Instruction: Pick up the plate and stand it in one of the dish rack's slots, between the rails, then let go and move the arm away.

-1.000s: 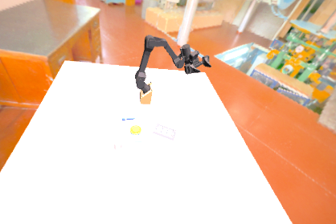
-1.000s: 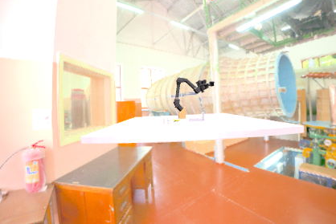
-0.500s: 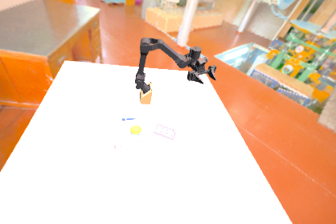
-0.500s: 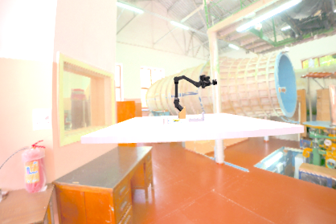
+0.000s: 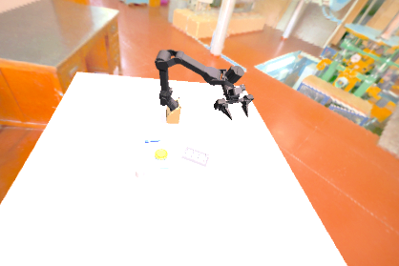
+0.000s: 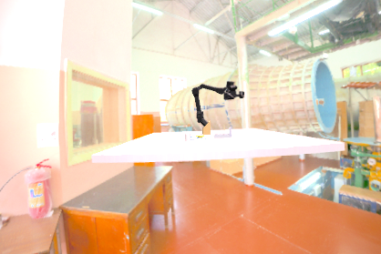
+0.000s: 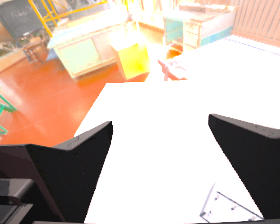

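The dish rack [image 5: 196,155] [image 6: 222,136] is a pale, low frame with small dark marks, right of the small things on the table. Part of it shows at the lower right of the wrist view [image 7: 240,205]. A small round yellow thing [image 5: 161,153] [image 6: 200,137] lies left of the rack; I cannot tell whether it is the plate. No other plate can be made out against the white table. My gripper [image 5: 240,117] [image 7: 159,122] is open and empty, high above the table, behind and right of the rack in the top view. Nothing is between its fingers.
The table [image 5: 181,224] [image 6: 273,146] is glaring white. A small blue thing [image 5: 152,141] lies behind the yellow one, and a pale pinkish thing [image 5: 139,173] stands in front and left. A tan block [image 5: 173,115] [image 6: 207,128] stands at the arm's base.
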Tool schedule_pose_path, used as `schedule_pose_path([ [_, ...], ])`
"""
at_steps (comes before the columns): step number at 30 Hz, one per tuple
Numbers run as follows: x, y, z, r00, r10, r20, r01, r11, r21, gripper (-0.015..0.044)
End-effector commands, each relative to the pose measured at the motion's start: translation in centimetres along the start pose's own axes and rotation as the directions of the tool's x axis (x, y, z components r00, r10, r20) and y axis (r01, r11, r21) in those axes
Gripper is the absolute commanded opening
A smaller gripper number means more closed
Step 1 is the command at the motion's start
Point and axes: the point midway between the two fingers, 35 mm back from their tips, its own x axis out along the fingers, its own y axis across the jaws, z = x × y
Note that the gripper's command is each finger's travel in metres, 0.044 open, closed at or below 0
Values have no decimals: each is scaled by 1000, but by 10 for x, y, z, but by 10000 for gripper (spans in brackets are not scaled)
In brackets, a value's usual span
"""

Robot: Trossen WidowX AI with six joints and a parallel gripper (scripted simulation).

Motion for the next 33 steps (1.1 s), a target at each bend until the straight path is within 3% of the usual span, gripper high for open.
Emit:
schedule_pose_path([
  [1, 24, -47, -1, 988, -31, -149, 32, 999, 8, 400],
  [16, 45, -179, -44, 821, -107, -560, 127, 992, -4, 400],
  [33, -11, -317, -98, 446, -105, -889, 233, 972, 2, 400],
])
